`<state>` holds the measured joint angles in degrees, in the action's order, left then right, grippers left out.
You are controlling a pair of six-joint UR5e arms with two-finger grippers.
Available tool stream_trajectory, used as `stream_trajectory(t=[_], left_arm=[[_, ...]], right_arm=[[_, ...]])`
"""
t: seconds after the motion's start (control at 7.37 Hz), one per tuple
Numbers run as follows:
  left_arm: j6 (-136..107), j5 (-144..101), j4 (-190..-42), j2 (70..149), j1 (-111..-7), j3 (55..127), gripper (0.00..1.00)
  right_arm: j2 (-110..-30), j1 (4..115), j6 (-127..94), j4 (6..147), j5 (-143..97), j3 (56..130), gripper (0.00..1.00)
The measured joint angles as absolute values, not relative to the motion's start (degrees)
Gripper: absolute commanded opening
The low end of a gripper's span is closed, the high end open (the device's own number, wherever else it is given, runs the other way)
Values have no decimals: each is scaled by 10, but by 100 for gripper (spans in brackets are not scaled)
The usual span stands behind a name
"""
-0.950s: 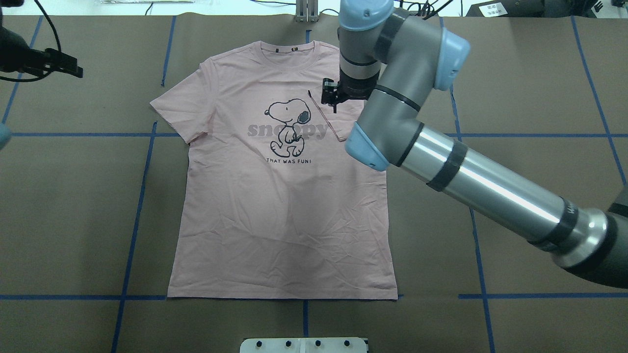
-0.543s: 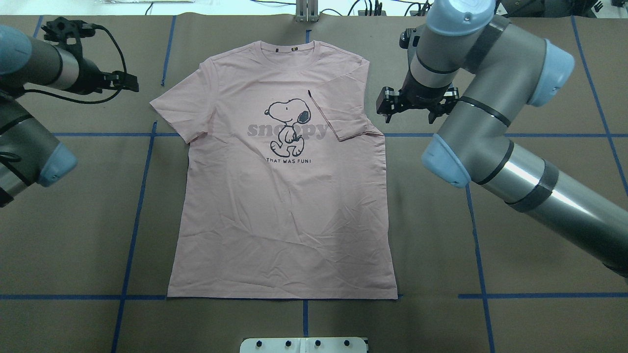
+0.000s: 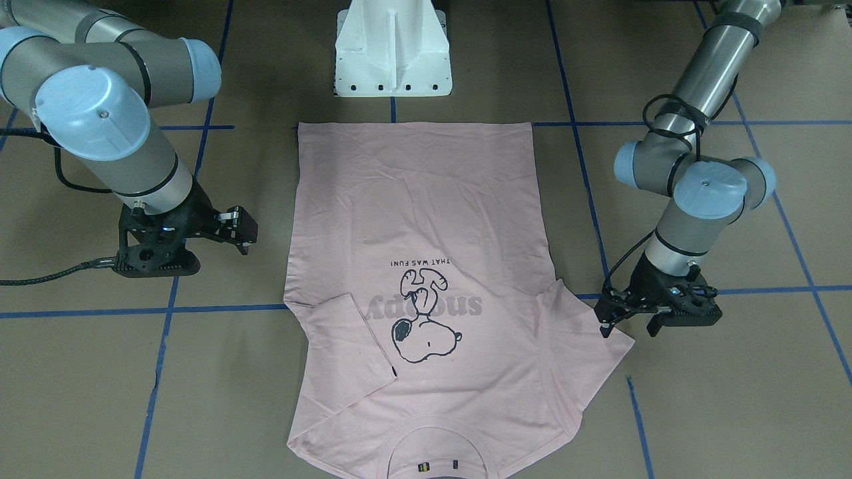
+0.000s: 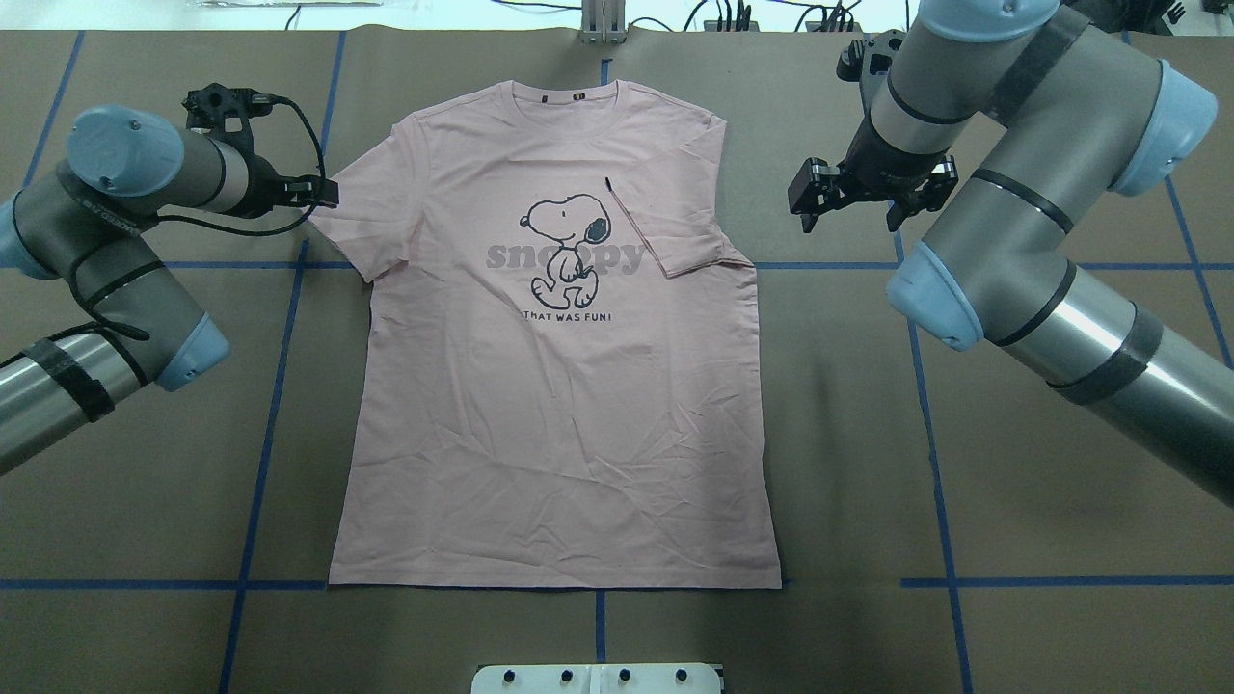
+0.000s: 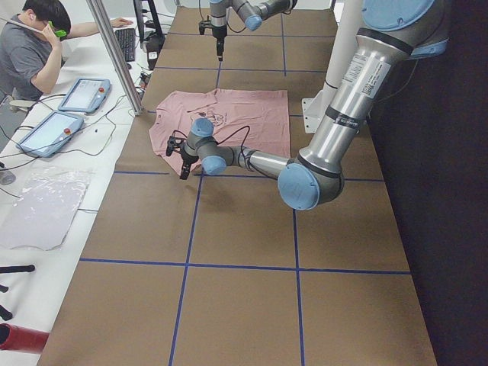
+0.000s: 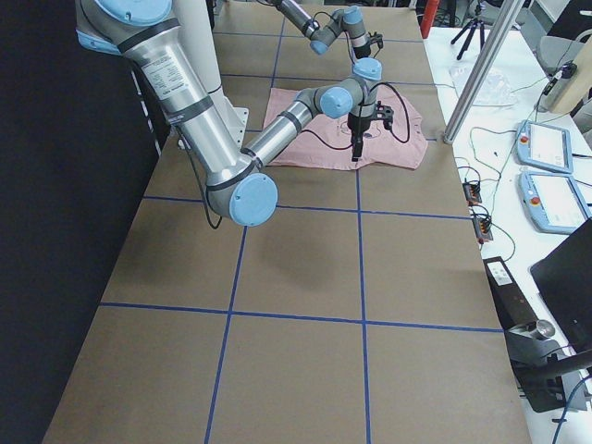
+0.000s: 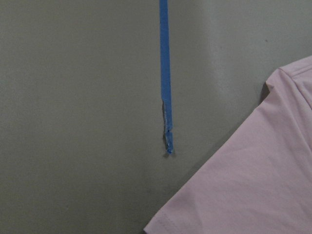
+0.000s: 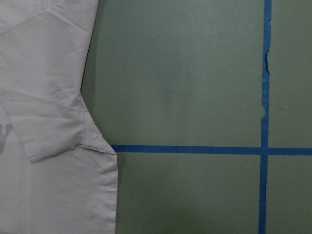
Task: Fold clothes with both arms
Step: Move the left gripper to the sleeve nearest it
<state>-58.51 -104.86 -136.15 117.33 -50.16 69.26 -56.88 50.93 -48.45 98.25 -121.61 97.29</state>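
1. The T-shirt [image 4: 559, 405] lies flat and print-up in the middle of the worktop [image 4: 848, 463]. Its collar [image 4: 574, 96] points away from the robot, and its hem [image 4: 554, 578] runs straight along a blue tape line [image 4: 145, 584] on the robot's side.
2. The right sleeve [image 4: 684, 226] is folded inward over the chest, and its cuff edge lies diagonally beside the Snoopy print. That leaves the shirt's right edge a nearly straight run from shoulder to hem.
3. The left sleeve [image 4: 342, 222] is spread out flat, with its cuff edge jutting onto bare worktop.
4. The left tool [image 3: 629, 326] has its fingers spread apart and holds nothing. It sits right at the outer edge of the left sleeve, with one finger at the cuff line. Whether it touches the cloth cannot be told.
5. The left wrist view shows the sleeve corner at lower right. The rest is bare worktop with one tape end.
6. The right tool [image 4: 848, 214] has its fingers apart and is empty. It hangs over bare worktop, well apart from the shirt's right edge.
7. The right wrist view has the folded cuff and side seam at its left. To the right is open worktop with a tape crossing.
8. Bare worktop flanks both long sides of the shirt.
9. The white base [image 3: 393, 46] sits just beyond the hem.
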Motion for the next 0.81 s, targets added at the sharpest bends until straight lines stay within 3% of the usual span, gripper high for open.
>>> stream_trajectory(t=[0.41, 0.54, 0.81], left_arm=[[-582, -1048, -1364, 1181, -499, 674, 76], [-581, -1046, -1364, 1181, -499, 672, 63], [-581, -1041, -1364, 1182, -499, 671, 23]], right_arm=[[-569, 510, -487, 982, -1216, 973, 100], [-569, 510, -487, 982, -1216, 973, 100], [-569, 510, -487, 982, -1216, 973, 100]])
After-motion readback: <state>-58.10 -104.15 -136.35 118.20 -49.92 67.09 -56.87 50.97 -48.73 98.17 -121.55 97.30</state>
